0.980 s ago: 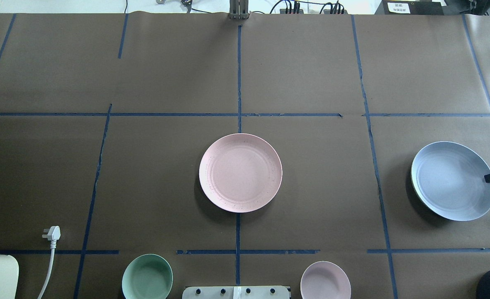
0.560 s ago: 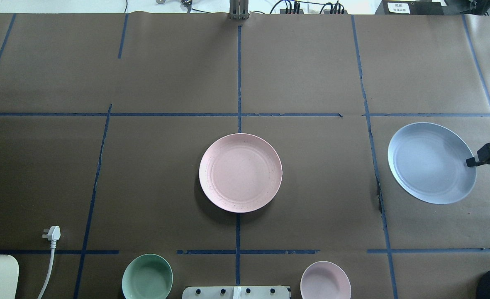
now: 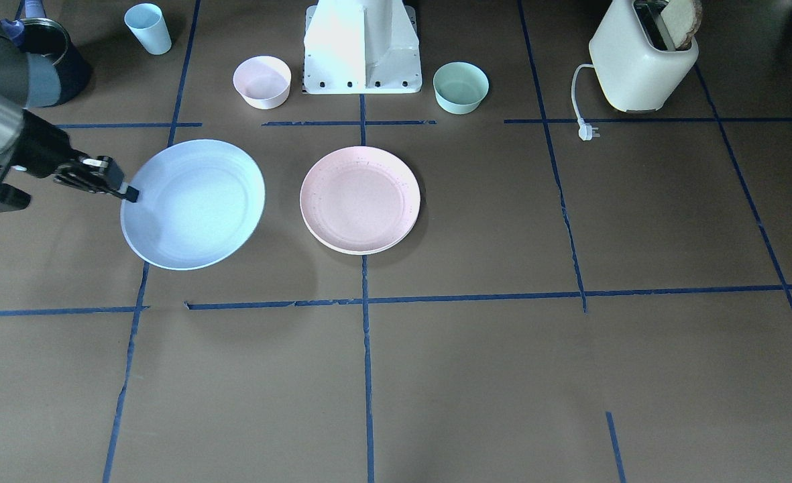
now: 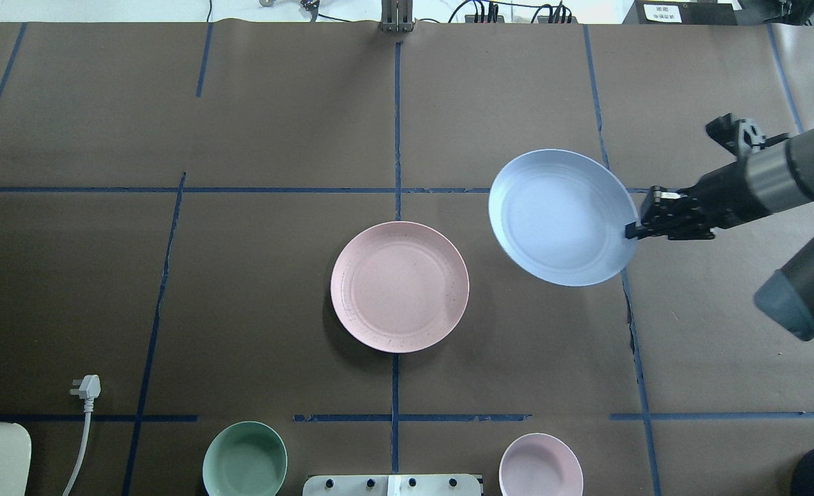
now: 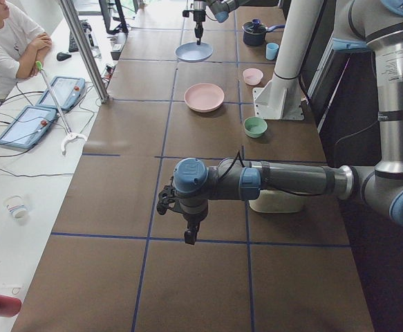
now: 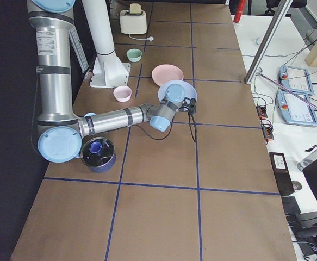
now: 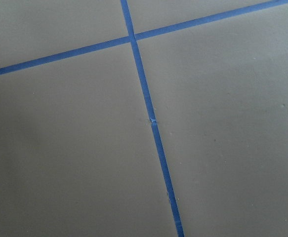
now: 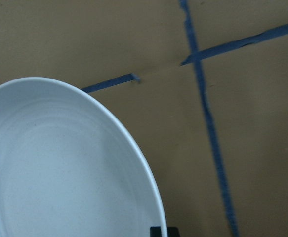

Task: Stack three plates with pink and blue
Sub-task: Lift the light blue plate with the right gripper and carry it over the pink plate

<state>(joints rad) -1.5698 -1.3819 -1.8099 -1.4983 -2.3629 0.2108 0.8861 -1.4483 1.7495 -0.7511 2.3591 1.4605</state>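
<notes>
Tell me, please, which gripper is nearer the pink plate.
Right. The right gripper holds the blue plate beside the pink plate; the left gripper hangs far along the table.

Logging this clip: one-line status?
right gripper: shut on pale blue round plate, airborne | pale pink round plate: uncovered | left gripper: elsewhere

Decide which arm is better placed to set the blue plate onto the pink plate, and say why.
Right. The right gripper holds the blue plate by its rim, near the pink plate; the left gripper hangs far from both plates.

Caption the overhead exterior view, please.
Right gripper holds the pale blue plate by its rim, to the right of the pink plate.
</notes>
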